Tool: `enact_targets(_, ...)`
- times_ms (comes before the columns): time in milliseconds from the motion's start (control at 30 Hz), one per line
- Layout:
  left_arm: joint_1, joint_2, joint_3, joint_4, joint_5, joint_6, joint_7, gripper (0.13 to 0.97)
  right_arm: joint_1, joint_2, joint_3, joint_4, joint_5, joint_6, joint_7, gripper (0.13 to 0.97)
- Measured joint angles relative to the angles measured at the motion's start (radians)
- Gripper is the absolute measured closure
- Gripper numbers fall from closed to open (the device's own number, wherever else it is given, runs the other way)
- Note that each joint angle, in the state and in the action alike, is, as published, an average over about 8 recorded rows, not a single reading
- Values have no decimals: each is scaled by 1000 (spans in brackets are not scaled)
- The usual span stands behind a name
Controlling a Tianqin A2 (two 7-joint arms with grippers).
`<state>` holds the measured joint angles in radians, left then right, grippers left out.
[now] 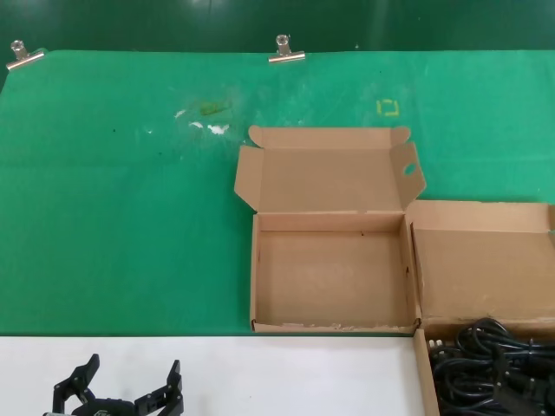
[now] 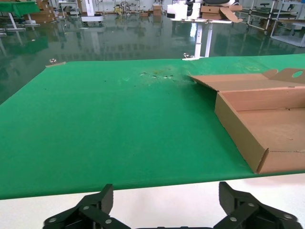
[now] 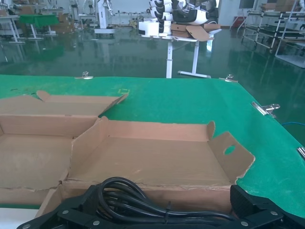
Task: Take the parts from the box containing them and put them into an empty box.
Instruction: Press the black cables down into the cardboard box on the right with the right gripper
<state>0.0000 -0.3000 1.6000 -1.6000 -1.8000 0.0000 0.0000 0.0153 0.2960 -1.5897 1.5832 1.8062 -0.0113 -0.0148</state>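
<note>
Right gripper [image 3: 162, 217], jaws apart, hangs directly above the cables [image 1: 494, 364] at table's near right corner; left gripper [image 1: 117, 390] apart, idle near-left.

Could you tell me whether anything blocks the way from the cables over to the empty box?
Only box walls do: the cables lie in the right-hand box, and its lid adjoins the empty box. The empty box's inside looks bare.
</note>
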Motion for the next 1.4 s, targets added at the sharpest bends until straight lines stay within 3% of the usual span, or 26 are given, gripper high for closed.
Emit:
enact_targets(500, 0, 0, 0, 0, 0, 0, 0, 412, 0, 0, 0, 0, 0, 0, 0, 129)
enact_targets(633, 0, 0, 0, 0, 0, 0, 0, 412, 0, 0, 0, 0, 0, 0, 0, 129)
enact_targets(900, 0, 0, 0, 0, 0, 0, 0, 333, 0, 0, 0, 0, 0, 0, 0, 129)
enact_targets(1233, 0, 0, 0, 0, 0, 0, 0, 345, 0, 0, 0, 0, 0, 0, 0, 129)
enact_targets(1400, 0, 0, 0, 0, 0, 0, 0, 402, 0, 0, 0, 0, 0, 0, 0, 129)
